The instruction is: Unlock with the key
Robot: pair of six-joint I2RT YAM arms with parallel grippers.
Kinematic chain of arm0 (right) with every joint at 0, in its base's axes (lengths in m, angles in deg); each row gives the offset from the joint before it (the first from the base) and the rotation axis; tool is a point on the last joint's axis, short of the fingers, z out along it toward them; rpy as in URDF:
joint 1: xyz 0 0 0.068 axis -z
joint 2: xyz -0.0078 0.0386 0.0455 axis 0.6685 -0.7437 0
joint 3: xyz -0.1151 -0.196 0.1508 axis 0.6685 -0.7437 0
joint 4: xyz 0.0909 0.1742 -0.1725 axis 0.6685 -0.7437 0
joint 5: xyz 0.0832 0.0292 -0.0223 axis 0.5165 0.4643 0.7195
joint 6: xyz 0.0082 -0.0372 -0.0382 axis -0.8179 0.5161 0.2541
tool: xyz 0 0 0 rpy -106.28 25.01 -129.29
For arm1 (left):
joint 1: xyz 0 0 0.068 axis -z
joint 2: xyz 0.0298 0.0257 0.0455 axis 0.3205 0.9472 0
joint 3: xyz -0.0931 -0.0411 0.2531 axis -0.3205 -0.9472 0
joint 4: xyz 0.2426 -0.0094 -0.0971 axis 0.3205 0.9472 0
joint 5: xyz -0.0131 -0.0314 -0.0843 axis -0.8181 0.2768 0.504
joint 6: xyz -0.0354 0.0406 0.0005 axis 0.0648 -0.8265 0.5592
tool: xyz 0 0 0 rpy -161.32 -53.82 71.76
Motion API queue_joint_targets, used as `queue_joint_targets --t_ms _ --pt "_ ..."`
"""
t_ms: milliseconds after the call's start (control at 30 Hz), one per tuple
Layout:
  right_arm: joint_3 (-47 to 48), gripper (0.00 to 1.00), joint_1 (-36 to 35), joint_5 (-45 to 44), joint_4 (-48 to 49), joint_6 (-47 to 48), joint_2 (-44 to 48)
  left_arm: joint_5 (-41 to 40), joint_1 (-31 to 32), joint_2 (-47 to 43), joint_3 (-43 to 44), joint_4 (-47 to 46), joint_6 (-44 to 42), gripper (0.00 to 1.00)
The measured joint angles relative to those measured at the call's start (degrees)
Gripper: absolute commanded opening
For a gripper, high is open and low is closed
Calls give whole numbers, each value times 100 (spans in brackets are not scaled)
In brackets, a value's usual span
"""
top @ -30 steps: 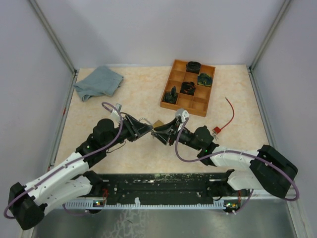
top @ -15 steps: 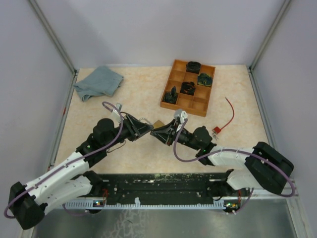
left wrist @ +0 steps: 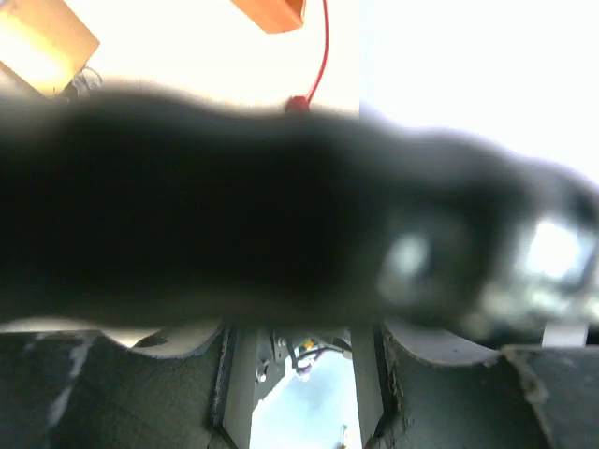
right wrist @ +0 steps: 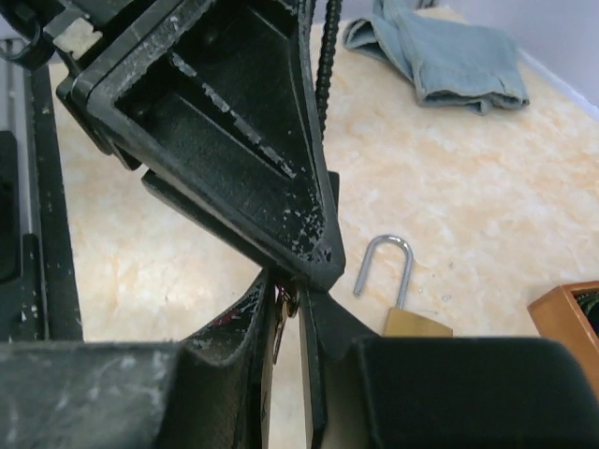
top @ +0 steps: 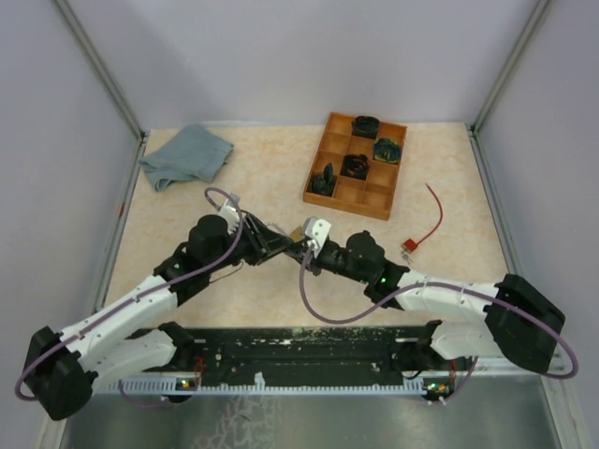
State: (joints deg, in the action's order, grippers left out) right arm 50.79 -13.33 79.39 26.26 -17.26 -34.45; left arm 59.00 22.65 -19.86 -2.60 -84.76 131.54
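Observation:
A brass padlock (top: 299,231) lies mid-table. In the right wrist view the padlock (right wrist: 412,321) shows a steel shackle whose left leg ends short of the body. My two grippers meet tip to tip just in front of it. The right gripper (right wrist: 298,301) has its fingers drawn close on a small key (right wrist: 286,313) that stands between them. The left gripper (top: 290,245) tapers to a tip right at the key's upper end. How its tips stand is hidden. In the left wrist view the blurred right gripper (left wrist: 281,206) blocks the middle.
A wooden compartment tray (top: 360,208) holding several dark parts stands at the back right, its corner (right wrist: 566,318) near the padlock. A blue cloth (top: 187,154) lies at the back left. A red wire (top: 432,220) lies right of the tray.
My right gripper has turned at the left gripper's tip and its jaws have narrowed. The left arm has shifted slightly right.

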Motion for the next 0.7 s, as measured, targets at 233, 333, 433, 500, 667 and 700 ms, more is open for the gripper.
queue_joint_targets --t_ms 233,333,433,500,667,700 --pt "328 0 553 981 -654 -118 4 181 -31 74 2 -68 81 0" --pt "413 20 651 1368 -658 -326 39 144 -7 -190 2 15 35 0" --pt "433 33 678 1543 -616 -544 175 79 50 -487 7 101 -39 0" --pt "339 36 719 1510 -553 -638 358 46 92 -586 57 199 -142 0" --pt "-203 38 796 1318 -315 -807 920 -13 105 -597 216 310 -378 0" --pt "-284 38 796 1307 -232 -820 968 -17 105 -592 234 308 -404 0"
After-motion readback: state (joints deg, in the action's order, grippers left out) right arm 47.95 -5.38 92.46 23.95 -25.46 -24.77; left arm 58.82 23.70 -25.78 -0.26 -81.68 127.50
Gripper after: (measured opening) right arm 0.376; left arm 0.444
